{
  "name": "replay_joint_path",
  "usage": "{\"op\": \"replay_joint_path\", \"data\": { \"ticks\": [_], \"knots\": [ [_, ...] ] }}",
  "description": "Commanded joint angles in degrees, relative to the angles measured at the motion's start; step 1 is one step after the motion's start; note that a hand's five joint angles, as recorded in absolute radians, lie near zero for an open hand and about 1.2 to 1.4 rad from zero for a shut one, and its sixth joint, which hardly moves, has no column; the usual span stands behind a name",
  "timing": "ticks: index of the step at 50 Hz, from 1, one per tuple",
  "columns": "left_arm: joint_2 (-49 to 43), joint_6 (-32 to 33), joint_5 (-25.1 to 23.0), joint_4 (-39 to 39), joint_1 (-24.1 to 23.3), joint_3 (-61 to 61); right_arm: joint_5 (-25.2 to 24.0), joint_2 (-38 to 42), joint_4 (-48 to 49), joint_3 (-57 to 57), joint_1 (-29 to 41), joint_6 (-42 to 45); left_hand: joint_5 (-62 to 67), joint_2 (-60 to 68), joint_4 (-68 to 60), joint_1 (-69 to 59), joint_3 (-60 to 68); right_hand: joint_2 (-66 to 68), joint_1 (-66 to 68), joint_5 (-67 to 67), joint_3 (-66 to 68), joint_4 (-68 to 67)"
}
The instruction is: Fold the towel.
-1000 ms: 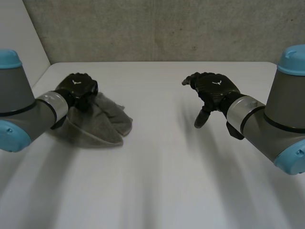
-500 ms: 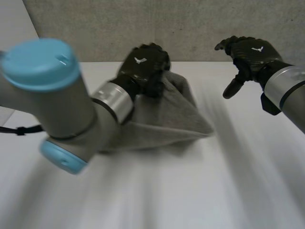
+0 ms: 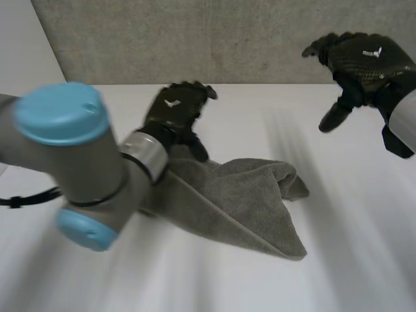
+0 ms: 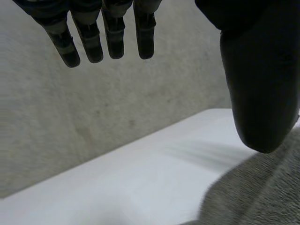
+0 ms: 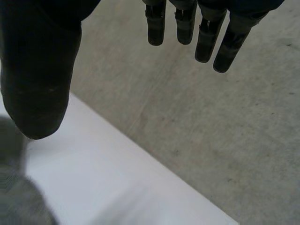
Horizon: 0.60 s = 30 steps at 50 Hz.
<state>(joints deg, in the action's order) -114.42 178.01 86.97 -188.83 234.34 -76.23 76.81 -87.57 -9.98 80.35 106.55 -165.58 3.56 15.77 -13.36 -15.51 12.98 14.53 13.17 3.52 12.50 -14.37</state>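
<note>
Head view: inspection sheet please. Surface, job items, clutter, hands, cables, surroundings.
surface: white table, bare round the cloth
job's things: one grey towel, lying in a loose, uneven heap with one side lapped over; not neatly folded
clutter: nothing seen
hands: left hand open over the towel's near-left part, thumb over the cloth, holding nothing; cannot tell if it touches. Right hand open, raised off the table, apart from the towel
cables: nothing seen loose on the table
surroundings: grey wall behind the table's far edge
</note>
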Motion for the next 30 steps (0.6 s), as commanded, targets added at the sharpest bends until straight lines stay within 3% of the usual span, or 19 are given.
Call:
{"op": "replay_joint_path", "data": {
  "ticks": [1,6,11,17,30],
  "knots": [
    [7.28,1.38,-6.55,0.22,5.25,-7.35,-2.63,-1.29,-10.22,6.03,0.23,8.51,0.53,-1.68,3.36,1.43,-2.98,-4.53,-3.17,-3.52,-2.50,4.37],
    [7.90,10.58,-16.28,1.62,11.39,-11.21,-4.56,-1.38,-11.11,13.06,0.41,8.78,2.37,0.16,3.36,-0.42,-2.98,-3.44,-2.09,-2.44,-2.50,4.37],
    [4.39,18.23,-20.25,3.12,13.24,-11.75,-5.53,-1.12,-9.37,18.51,1.98,7.65,3.38,1.17,3.36,-1.43,-2.98,-1.76,-0.41,-0.76,-2.50,4.37],
    [-2.46,25.53,-20.70,5.14,15.44,-9.30,-5.09,1.95,-4.44,22.04,5.24,1.86,6.07,3.87,3.36,-4.12,-2.98,3.12,4.48,4.12,-2.50,4.37],
    [-11.09,33.36,-20.17,10.76,17.82,-3.40,-4.92,11.36,0.48,23.01,7.61,-2.91,7.59,5.38,3.36,-5.64,-2.98,2.29,3.64,3.29,-2.50,4.37]
  ]
}}
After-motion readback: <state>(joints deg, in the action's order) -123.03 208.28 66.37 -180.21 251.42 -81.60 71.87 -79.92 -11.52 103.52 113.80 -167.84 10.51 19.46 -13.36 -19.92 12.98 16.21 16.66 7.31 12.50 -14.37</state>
